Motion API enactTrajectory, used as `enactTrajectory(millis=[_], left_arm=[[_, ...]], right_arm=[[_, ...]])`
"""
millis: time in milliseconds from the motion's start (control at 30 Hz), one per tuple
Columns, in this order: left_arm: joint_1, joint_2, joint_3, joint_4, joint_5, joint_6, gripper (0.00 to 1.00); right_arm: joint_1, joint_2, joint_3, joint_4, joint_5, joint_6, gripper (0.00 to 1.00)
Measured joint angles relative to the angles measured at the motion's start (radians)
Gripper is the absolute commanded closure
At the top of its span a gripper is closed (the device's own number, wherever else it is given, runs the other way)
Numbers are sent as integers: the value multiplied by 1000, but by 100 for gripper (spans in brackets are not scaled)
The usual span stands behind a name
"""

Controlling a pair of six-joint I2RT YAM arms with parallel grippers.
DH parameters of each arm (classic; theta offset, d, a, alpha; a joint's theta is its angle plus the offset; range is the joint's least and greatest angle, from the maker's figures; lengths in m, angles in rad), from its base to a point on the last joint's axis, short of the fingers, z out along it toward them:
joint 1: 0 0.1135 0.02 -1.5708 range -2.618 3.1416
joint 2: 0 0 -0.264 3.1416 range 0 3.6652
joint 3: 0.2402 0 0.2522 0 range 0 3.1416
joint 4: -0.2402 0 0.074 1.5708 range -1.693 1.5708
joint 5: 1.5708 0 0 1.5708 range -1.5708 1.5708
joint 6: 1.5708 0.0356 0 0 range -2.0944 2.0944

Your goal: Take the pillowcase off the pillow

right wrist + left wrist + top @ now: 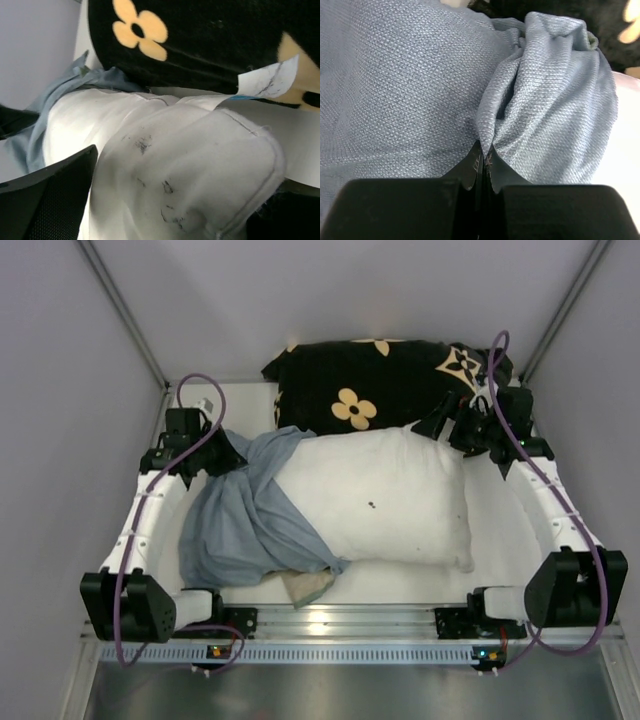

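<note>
Top external: white tabletop (505, 540), pale grey walls (60, 420) on three sides. Pillowcase (240, 525) bunched over left end of pillow (390, 500). Left gripper (483, 159) jaws clamped on pillowcase fold. Right gripper (170, 200) jaws straddle a pillow corner; not gripping it.

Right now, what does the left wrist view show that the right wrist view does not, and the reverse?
Only the left wrist view shows the left hand close up, shut on a fold of the pillowcase. Only the right wrist view shows a stitched corner of the pillow with dark specks, a white label and a whole tan flower. Both views show the pillowcase and part of the black pillow.
</note>
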Motion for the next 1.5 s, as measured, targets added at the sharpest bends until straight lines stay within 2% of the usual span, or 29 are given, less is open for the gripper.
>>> enactTrajectory(millis=[100, 367, 567, 633, 733, 867, 1000, 1200, 1367, 1433, 1500], left_arm=[[0, -77, -14, 9, 25, 3, 100], [-2, -449, -23, 49, 119, 8, 100], [-1, -618, -24, 49, 195, -6, 100], [0, -662, -36, 49, 220, -11, 100], [0, -726, -79, 62, 267, -29, 100], [0, -798, -132, 84, 327, -56, 100], [1, -862, -151, 88, 361, -77, 100], [1, -912, -149, 88, 403, -97, 100], [1, -912, -150, 80, 409, -105, 100], [1, -912, -150, 75, 409, -105, 100], [1, -912, -150, 69, 411, -105, 100]], right_arm=[[22, -19, 13, -62, 78, -29, 1], [117, -129, 102, -205, 303, -109, 1], [159, -177, 196, -260, 452, -158, 0], [166, -176, 216, -260, 427, -176, 1], [200, -148, 256, -254, 286, -197, 1], [410, -3, 367, -245, 98, -267, 1], [603, 134, 430, -251, -2, -367, 0], [716, 225, 436, -303, -83, -525, 1], [782, 277, 432, -338, -73, -614, 1], [816, 280, 414, -336, -47, -631, 5], [852, 280, 381, -325, -14, -639, 23]])
